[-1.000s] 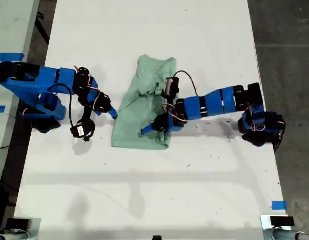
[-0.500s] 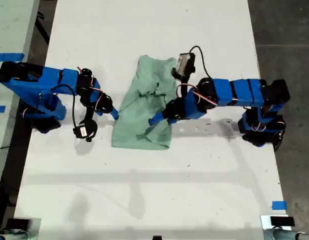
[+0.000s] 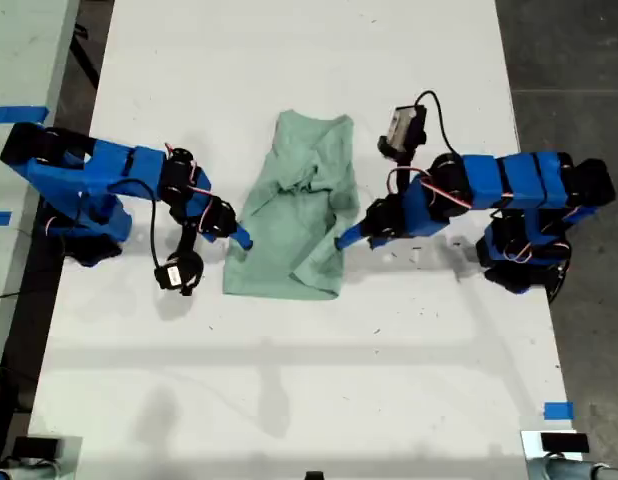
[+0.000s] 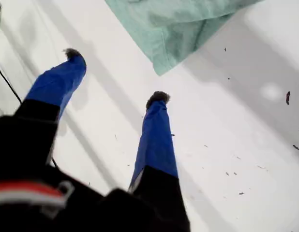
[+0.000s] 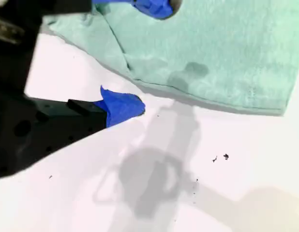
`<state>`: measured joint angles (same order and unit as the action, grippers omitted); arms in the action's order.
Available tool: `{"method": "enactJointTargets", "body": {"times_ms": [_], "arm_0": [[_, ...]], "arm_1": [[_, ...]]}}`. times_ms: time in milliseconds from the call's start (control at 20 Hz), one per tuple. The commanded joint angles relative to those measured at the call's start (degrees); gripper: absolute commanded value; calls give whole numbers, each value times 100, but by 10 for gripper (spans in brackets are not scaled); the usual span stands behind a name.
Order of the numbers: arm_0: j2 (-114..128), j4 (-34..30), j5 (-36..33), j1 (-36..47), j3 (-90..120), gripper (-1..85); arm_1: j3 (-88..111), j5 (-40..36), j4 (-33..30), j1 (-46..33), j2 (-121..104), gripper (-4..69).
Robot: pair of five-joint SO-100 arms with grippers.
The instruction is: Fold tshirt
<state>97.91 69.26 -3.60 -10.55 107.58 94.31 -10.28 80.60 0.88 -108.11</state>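
Note:
The pale mint-green tshirt (image 3: 289, 220) lies crumpled and partly folded on the white table, in the middle of the exterior view. My first gripper (image 3: 341, 240) is just off its edge on the exterior view's right. It hangs open and empty (image 4: 115, 75) over bare table, with a corner of the tshirt (image 4: 188, 24) ahead of the fingertips. My second gripper (image 3: 241, 238) is at the shirt's edge on the exterior view's left. It is open (image 5: 144, 57) and straddles that edge: one fingertip (image 5: 156, 7) over the tshirt (image 5: 212, 53), the other (image 5: 125, 106) above the table.
The white table (image 3: 289, 380) ends at dark floor on the exterior view's right. A blue tape mark (image 3: 557, 410) sits near the table's lower right corner in that view. More blue tape (image 3: 14, 113) lies on a surface at the exterior view's left.
My first gripper has risen off the tshirt and drawn back toward the exterior view's right. My second gripper has moved in to the shirt's edge on the exterior view's left.

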Motion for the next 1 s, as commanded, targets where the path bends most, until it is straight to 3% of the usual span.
{"method": "enactJointTargets", "body": {"times_ms": [0,100,150,200,250,550,650,800,950], "arm_0": [[-343,-984,220,-132,413,247],[-721,-1617,360,-62,879,245],[-835,-1995,404,-18,1125,193],[-870,-2294,439,9,1310,55],[-861,-2461,448,-9,1362,1],[457,-1169,536,-79,721,1],[773,-1020,439,-26,413,1],[158,105,606,167,-642,1],[-281,-879,334,246,-958,1]], "arm_1": [[-9,70,-281,53,-352,247],[26,88,-316,105,-352,244],[53,105,-325,123,-352,242],[79,132,-325,141,-352,242],[132,158,-325,158,-369,242],[826,325,-659,193,-870,237],[1037,352,-712,185,-1099,234],[1318,413,-729,176,-1362,231],[1529,466,-773,185,-1547,227]]}}
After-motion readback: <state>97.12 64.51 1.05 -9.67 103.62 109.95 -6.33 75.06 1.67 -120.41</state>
